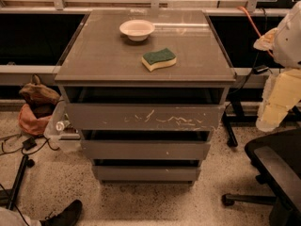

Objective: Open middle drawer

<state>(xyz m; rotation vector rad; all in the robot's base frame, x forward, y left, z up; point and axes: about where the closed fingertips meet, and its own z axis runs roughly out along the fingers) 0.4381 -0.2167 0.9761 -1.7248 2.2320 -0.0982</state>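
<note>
Rt edge: gripper (270,119), well apart from mid drawer (146,150); open. On surface (103,55): bowl (137,29), sponge (159,59).

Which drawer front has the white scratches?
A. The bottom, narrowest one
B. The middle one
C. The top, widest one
C: the top drawer front is the scratched one, while the middle drawer below it looks nearly plain. The pincer hangs to the right of the cabinet, touching neither.
</note>
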